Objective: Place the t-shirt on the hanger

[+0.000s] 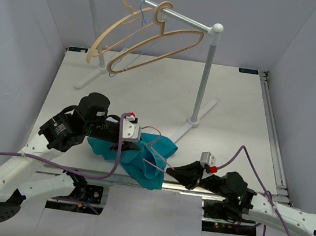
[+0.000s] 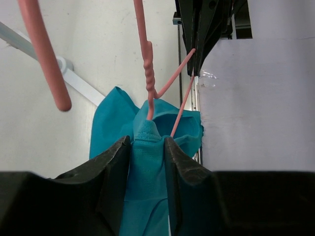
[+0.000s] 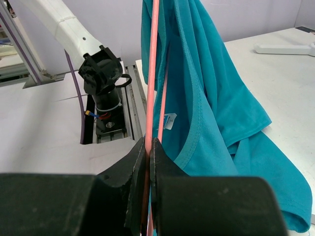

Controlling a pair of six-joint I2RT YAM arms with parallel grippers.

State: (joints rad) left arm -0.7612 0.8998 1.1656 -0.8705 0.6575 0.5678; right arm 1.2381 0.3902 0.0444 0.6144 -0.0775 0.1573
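The teal t-shirt lies bunched near the table's front edge, between my two grippers. My left gripper is closing on a fold of it: in the left wrist view the fabric fills the gap and touches both fingers. The pink hanger rises from the cloth, its twisted neck above the fold and its hook end close to the camera. My right gripper is shut on one hanger wire, with the t-shirt draped over the hanger beside it. A white label shows inside the neck.
A white clothes rack stands at the back with two beige hangers and a thin light-blue hanger on its bar. Its foot lies just behind the t-shirt. The table's front rail runs under my grippers.
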